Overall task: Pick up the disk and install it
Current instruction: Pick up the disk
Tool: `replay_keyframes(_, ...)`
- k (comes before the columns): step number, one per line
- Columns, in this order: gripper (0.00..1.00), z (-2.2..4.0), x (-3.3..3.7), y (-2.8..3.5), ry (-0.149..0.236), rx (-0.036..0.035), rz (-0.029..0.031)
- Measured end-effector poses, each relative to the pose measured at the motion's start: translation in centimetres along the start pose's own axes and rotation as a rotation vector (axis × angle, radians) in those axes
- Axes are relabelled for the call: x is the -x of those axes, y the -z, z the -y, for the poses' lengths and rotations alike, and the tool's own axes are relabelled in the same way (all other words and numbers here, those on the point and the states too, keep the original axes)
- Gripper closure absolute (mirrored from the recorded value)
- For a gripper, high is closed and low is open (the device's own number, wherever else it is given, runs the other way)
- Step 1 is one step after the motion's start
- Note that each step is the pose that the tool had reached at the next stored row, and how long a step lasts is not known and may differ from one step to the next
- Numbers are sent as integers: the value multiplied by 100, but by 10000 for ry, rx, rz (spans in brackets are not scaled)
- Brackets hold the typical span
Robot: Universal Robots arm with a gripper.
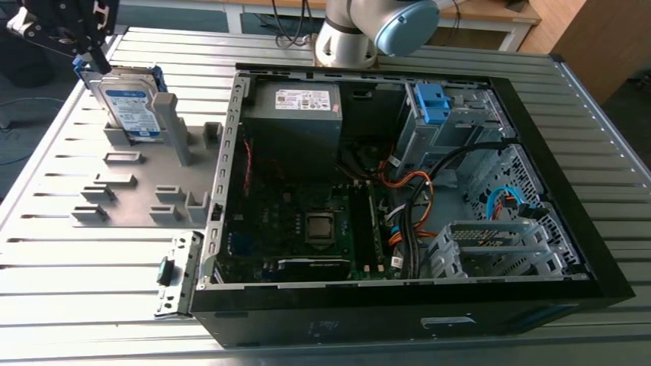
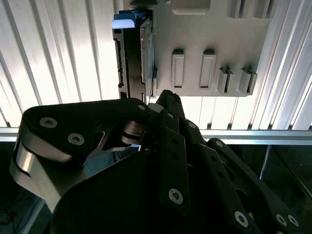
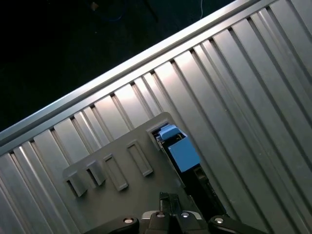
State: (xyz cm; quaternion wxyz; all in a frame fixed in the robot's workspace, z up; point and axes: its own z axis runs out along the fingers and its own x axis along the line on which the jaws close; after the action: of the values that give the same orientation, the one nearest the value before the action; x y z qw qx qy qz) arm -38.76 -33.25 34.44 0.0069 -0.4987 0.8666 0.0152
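Disk [image 1: 133, 107] standing upright on edge in a slot of the grey holder [image 1: 152, 187], on the ribbed metal table [image 1: 81, 267], at the exterior view's left of the open computer case [image 1: 407, 309]. The arm's black claw [image 1: 94, 57] hangs at the disk's upper corner, beside its blue bracket [image 3: 183, 152]; the claw is shut, with nothing in it.

The disk [image 1: 134, 108] was silver with a blue-and-white label, and its bracket was bright blue. The gripper [image 1: 97, 61] was black. The tray [image 1: 142, 194] was plain grey. The table [image 1: 81, 267] was silver with long stripes. The computer case [image 1: 407, 324] was black. Inside, the power supply [image 1: 295, 126] was grey with a white sticker, and some cables [image 1: 409, 180] were orange.
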Motion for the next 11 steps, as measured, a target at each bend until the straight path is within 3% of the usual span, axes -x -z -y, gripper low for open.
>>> replay_keyframes(11,89,0,0,0,981,27,-19)
